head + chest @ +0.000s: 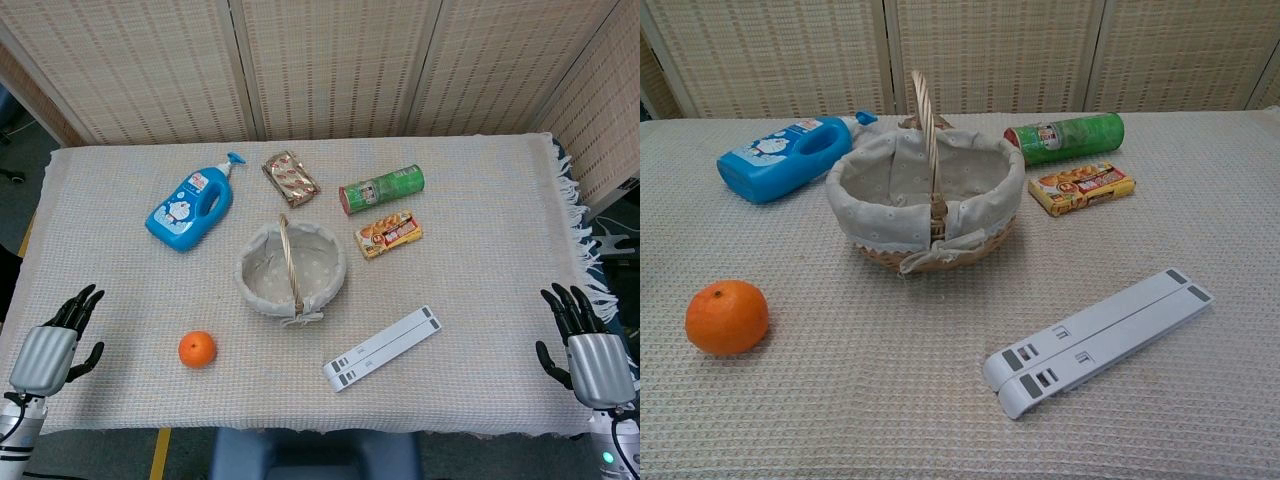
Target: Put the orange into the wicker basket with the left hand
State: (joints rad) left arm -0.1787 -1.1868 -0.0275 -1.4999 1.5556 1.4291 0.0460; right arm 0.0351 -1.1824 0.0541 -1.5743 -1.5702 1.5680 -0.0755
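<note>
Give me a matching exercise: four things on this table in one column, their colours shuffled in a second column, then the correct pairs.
Things:
1. orange
2. detergent bottle
3. chip can
4. folding stand

Colours:
A. green
B. white-grey
C. orange
D. blue

Pairs: 1-C, 2-D, 3-A, 4-B

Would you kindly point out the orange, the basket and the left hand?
orange (727, 317), chest view, middle of its peel.
basket (926, 240), chest view, front cloth rim.
left hand (48, 355), head view, back of the hand.
</note>
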